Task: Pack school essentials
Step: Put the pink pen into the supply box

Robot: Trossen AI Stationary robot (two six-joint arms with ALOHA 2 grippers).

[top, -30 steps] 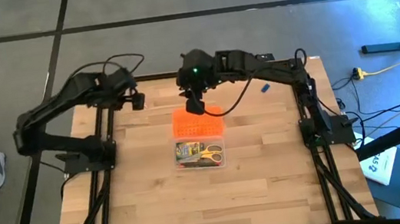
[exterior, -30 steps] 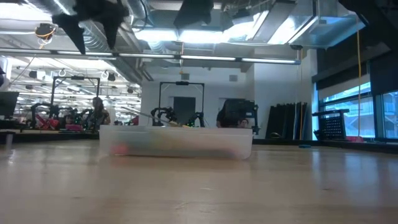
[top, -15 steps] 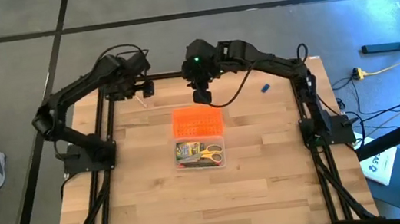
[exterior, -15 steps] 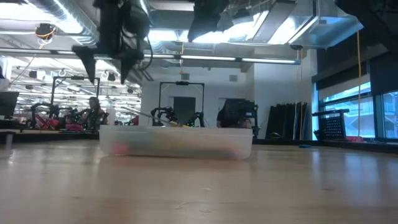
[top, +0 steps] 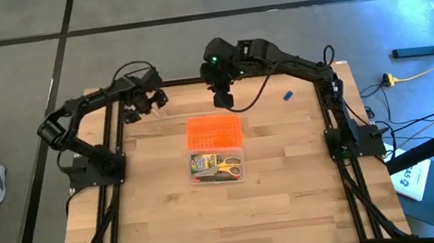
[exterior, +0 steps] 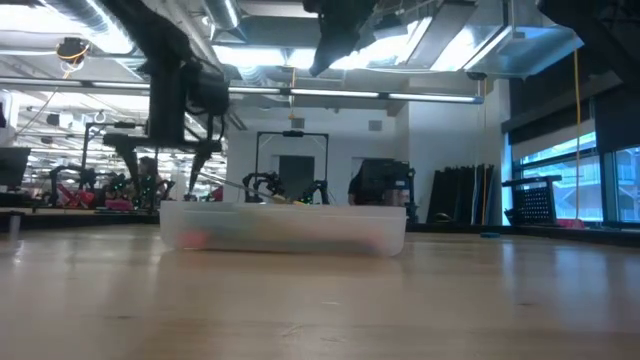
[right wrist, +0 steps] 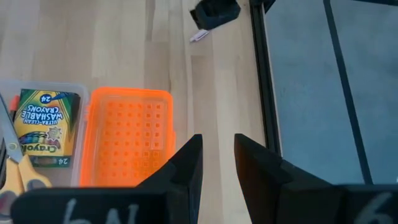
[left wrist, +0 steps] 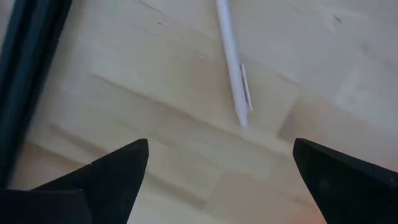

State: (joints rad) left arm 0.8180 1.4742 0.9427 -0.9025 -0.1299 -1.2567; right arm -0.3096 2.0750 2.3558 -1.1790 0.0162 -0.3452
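A white pen (left wrist: pixel 233 62) lies flat on the wooden table near its far left corner. My left gripper (left wrist: pixel 221 158) hangs open just above it, pointing down, one finger on each side of the pen's nearer end, touching nothing; the right wrist view shows this gripper (right wrist: pixel 214 12) with the pen (right wrist: pixel 199 35) beside it. My right gripper (top: pixel 222 97) hovers high over the table's far middle, its fingers (right wrist: pixel 189 165) a narrow gap apart with nothing between them. The clear box (top: pixel 216 168) holds a crayon box (right wrist: pixel 46 118) and yellow-handled scissors (right wrist: pixel 15 171).
The box's orange lid (top: pixel 214 130) lies open on the box's far side. A tiny blue piece (top: pixel 287 94) rests on the table at the far right. Dark frame rails run along the table's left and right edges. Bare wood lies toward the near edge.
My left gripper has come down steeply toward the table's far left corner and the pen, rolling about its own axis, its fingers staying wide open. My right gripper has drifted a little toward the far edge, still high up. The box and its contents have stayed put.
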